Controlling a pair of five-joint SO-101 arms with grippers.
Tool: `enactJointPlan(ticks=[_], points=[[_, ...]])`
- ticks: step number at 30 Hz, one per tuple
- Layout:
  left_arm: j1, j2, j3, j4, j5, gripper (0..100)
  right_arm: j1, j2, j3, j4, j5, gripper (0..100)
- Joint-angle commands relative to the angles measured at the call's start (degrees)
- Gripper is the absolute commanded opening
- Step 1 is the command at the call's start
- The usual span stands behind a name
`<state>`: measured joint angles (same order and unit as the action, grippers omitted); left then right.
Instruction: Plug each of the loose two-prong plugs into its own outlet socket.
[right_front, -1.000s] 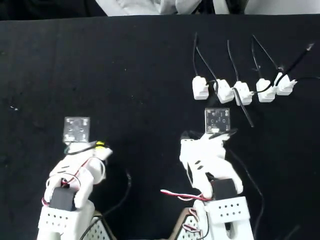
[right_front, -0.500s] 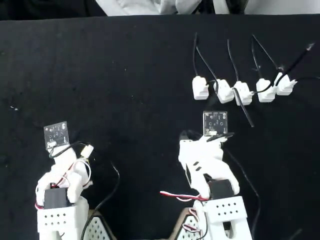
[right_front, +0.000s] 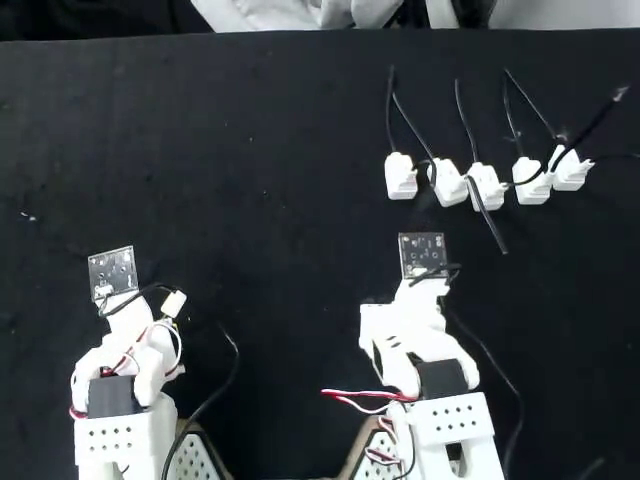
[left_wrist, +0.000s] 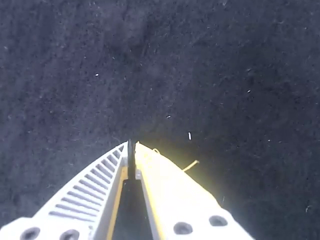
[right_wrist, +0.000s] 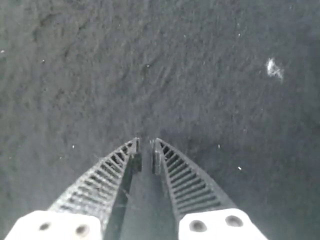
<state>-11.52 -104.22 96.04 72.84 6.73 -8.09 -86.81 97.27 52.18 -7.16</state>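
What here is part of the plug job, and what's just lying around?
Job:
- white plug and socket pieces, in a row; which is which, I can't tell
- black cords on them
- left pincer
- right pincer

Lying about:
- black table cover
- pale fabric at the far edge

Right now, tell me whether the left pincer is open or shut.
Shut. The tips of the left pincer touch in its wrist view.
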Motion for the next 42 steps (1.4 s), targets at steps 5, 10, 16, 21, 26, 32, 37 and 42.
enactJointPlan(ticks=[5, 10, 16, 21, 26, 32, 37, 42], points=[[-0.31, -0.62, 1.27, 0.26, -0.62, 3, -0.26, -2.24, -0.13, 0.26, -0.35, 4.4], [-0.22, -0.79, 1.27, 0.35, -0.62, 3, -0.26, -2.24, -0.13, 0.26, -0.35, 4.4], [-0.22, -0.70, 1.27, 0.35, -0.62, 3, -0.26, -2.24, -0.13, 0.26, -0.35, 4.4], [-0.40, -0.53, 1.27, 0.26, -0.53, 3, -0.18, -4.00, -0.13, 0.26, -0.35, 4.4], [-0.40, -0.53, 1.27, 0.26, -0.53, 3, -0.35, -14.64, -0.31, 0.26, -0.35, 4.4], [-0.48, -0.53, 1.27, 0.26, -0.53, 3, -0.35, -20.97, -0.75, 1.93, -0.35, 4.4], [-0.48, -0.53, 1.27, 0.26, -0.53, 3, -0.35, -20.97, -0.75, 19.34, -0.35, 4.4], [-0.48, -0.44, 1.27, 0.26, -0.53, 3, -0.18, -21.58, -0.84, 22.59, -0.35, 4.4]])
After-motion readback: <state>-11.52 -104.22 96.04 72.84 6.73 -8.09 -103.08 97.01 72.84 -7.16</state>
